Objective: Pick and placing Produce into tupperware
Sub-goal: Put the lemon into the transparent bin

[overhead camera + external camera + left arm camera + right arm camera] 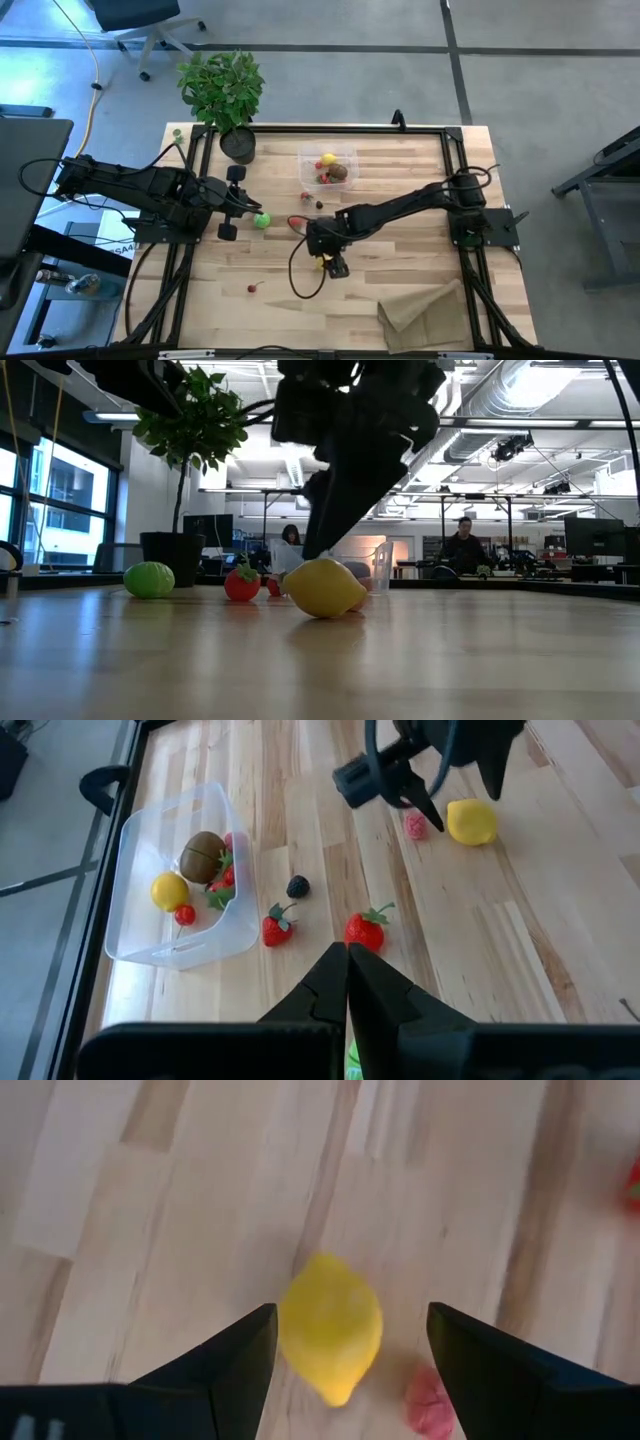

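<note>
My right gripper (350,1342) is open and points down at mid-table, with a yellow lemon (330,1327) between its fingers. That lemon (322,588) lies on the wood, and a pink berry (432,1405) lies beside it. The clear tupperware (308,172) sits near the far edge and holds a second lemon (169,890), a brown kiwi (202,856) and red berries. My left gripper (347,975) is shut and hovers by the green lime (262,220), which rests on the table (150,578). Two strawberries (365,930) (276,928) and a dark berry (297,886) lie between the tupperware and the grippers. My right gripper comes at the lemon from above, one finger on each side of it. One finger (255,1348) stands right at the lemon's side (287,1330); I cannot tell whether it touches. The other finger is well clear. The lemon lies on the table.
A potted plant (225,92) stands at the far left corner. A tan cloth lies at the near right. One small red berry (252,289) lies toward the near left. People sit in the room beyond the table (465,545).
</note>
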Robot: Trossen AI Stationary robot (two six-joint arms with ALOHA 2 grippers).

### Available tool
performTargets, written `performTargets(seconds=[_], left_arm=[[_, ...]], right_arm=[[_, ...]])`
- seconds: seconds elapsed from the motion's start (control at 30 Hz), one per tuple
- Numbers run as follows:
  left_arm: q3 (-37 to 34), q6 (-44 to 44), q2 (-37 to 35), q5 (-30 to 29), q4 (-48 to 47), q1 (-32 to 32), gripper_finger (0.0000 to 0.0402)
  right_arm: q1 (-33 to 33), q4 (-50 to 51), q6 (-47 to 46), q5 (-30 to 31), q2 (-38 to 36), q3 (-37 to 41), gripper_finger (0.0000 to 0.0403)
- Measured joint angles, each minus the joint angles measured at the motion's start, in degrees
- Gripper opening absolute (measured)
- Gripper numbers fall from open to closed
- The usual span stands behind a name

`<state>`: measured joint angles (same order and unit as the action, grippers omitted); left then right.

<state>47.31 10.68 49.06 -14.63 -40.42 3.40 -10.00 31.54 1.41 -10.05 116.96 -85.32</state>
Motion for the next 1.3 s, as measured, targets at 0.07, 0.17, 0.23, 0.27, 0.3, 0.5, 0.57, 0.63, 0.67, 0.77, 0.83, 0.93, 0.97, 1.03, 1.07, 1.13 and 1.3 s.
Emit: performTargets(seconds=[0.07, 0.17, 0.23, 0.27, 0.3, 0.5, 0.57, 0.63, 0.67, 0.77, 0.83, 0.93, 0.97, 1.03, 1.07, 1.13, 1.3], left_arm=[[-0.01, -0.01, 0.02, 0.01, 0.01, 0.0, 0.0003], [0.0, -0.01, 0.02, 0.01, -0.07, -0.01, 0.0003], [0.0, -0.01, 0.0, 0.01, 0.02, 0.0, 0.0003], [-0.01, -0.01, 0.01, 0.01, 0.0, -0.02, 0.0003], [-0.01, -0.01, 0.02, 0.01, 0.0, 0.0, 0.0003], [0.0, -0.02, 0.02, 0.01, 0.0, 0.0, 0.0003], [0.0, -0.02, 0.02, 0.0, 0.0, -0.01, 0.0003], [-0.02, -0.01, 0.02, 0.0, -0.01, -0.01, 0.0003], [0.0, -0.01, 0.02, 0.01, 0.0, -0.01, 0.0003], [-0.01, -0.01, 0.02, 0.0, 0.0, -0.01, 0.0003], [-0.01, -0.01, 0.02, 0.01, 0.0, 0.0, 0.0003], [-0.02, -0.02, 0.02, 0.01, 0.0, 0.0, 0.0003], [-0.01, -0.01, 0.02, 0.01, 0.0, 0.0, 0.0003], [-0.01, -0.02, 0.02, 0.0, 0.0, 0.0, 0.0003], [0.0, -0.01, 0.02, 0.0, 0.0, -0.01, 0.0003], [0.0, -0.02, 0.02, 0.02, 0.0, 0.0, 0.0003], [0.0, 0.0, 0.01, 0.02, 0.0, -0.01, 0.0003]], right_arm=[[0.0, -0.09, -0.02, -0.68, 0.79, 0.0, 0.0248], [-0.02, -0.4, 0.07, -0.95, 1.32, 0.0, 0.0248], [0.0, -0.52, 0.07, -1.02, 1.69, 0.0, 0.0248], [0.0, -0.54, 0.07, -1.25, 2.0, 0.0, 0.0248], [0.0, -0.51, 0.07, -1.72, 2.32, 0.0, 0.0248], [-0.02, -0.55, 0.09, -2.84, 3.4, 0.0, 0.0248], [-0.02, -0.64, 0.09, -2.84, 3.4, 0.0, 0.0248], [0.0, -0.61, 0.09, -2.72, 3.4, 0.0, 0.0248], [0.0, -0.56, 0.09, -2.6, 3.4, 0.0, 0.0248], [-0.02, -0.62, 0.15, -1.92, 3.4, 0.0, 0.0248], [-0.1, -0.61, 0.42, -1.44, 3.4, 0.0, 0.0248], [-0.15, -0.56, 0.57, -0.96, 3.4, 0.0, 0.0248], [-0.15, -0.57, 0.56, -0.96, 3.4, 0.0, 0.0248], [-0.15, -0.79, 0.55, -0.91, 3.55, 0.0, 0.0248], [-0.15, -0.89, 0.55, -0.91, 3.66, 0.0, 0.0248], [-0.18, -0.76, 0.55, -0.93, 3.88, 0.0, 0.0248], [-0.29, -1.23, 0.22, -0.96, 4.23, -0.04, 0.0248]])
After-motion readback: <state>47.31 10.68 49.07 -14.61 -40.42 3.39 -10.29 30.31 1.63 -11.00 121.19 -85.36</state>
